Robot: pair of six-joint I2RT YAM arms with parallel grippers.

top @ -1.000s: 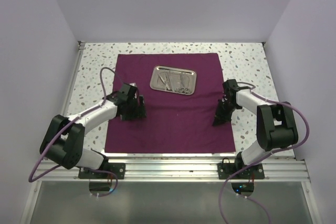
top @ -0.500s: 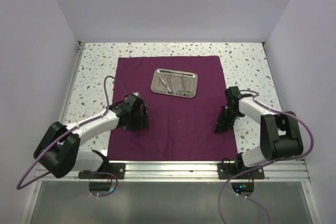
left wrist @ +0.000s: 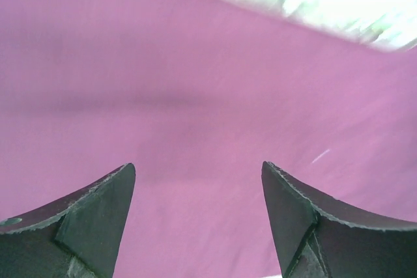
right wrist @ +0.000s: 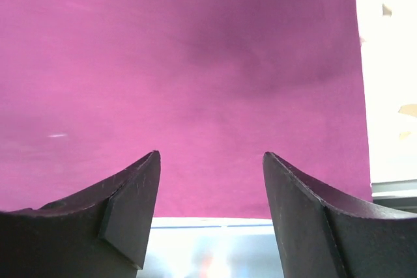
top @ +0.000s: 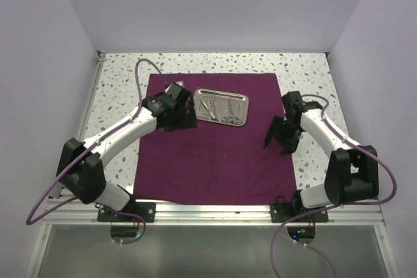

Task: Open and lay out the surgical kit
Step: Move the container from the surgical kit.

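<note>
Cloth wrap (top: 215, 161) one, steel tray (top: 242, 103) one

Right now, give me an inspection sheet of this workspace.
Surface: speckled white table, mostly under the cloth.
Job's things: purple cloth wrap spread flat; steel tray on its far half; silver instruments in the tray, too small to tell apart.
Clutter: nothing seen.
Grippers: left gripper open over the cloth beside the tray's left end; right gripper open over the cloth's right side; neither holds anything.
Cables: left arm's purple cable loops upward; right arm's purple cable loops outward.
Surroundings: pale walls; metal rail at near edge.
</note>
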